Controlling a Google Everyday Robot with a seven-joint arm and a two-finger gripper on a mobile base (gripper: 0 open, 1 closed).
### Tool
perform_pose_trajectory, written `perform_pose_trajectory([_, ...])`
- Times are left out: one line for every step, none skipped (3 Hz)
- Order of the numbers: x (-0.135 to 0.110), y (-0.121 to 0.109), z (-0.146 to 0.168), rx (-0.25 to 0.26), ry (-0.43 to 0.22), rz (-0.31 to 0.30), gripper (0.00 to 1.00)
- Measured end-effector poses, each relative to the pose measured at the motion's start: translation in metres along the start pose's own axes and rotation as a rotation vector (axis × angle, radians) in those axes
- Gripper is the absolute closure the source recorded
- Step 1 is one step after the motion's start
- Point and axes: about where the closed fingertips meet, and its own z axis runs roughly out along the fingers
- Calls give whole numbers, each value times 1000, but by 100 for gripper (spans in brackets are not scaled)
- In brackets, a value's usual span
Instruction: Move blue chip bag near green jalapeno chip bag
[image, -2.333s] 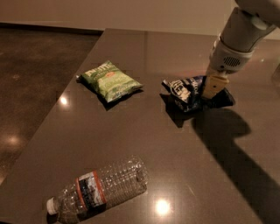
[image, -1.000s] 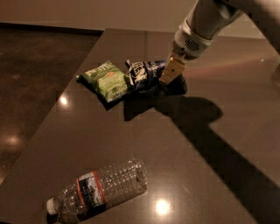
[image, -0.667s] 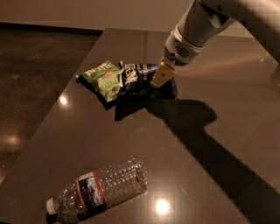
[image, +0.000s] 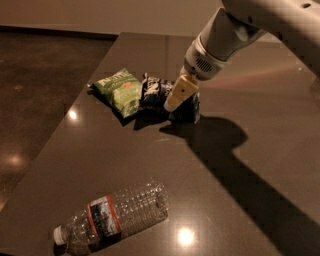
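The green jalapeno chip bag (image: 119, 91) lies flat on the dark table (image: 260, 150), left of centre at the back. The blue chip bag (image: 155, 89) is right beside it, its left edge touching or almost touching the green bag's right edge. My gripper (image: 174, 100) comes down from the upper right on the white arm (image: 225, 35). Its yellowish fingers (image: 180, 90) are open above the blue bag's right part, and the bag rests low at the table surface. The part of the bag behind the fingers is hidden.
A clear plastic bottle (image: 115, 217) with a red and blue label lies on its side near the table's front left. The table's left edge (image: 65, 130) runs diagonally, with the dark floor (image: 35, 75) beyond it. The arm's shadow falls across the right side.
My gripper has carried the blue chip bag leftward from the table's right side to right beside the green bag. The green bag and the bottle have not moved.
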Motion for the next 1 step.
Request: perform_pose_trajectory([0, 0, 0, -1, 0, 0, 0])
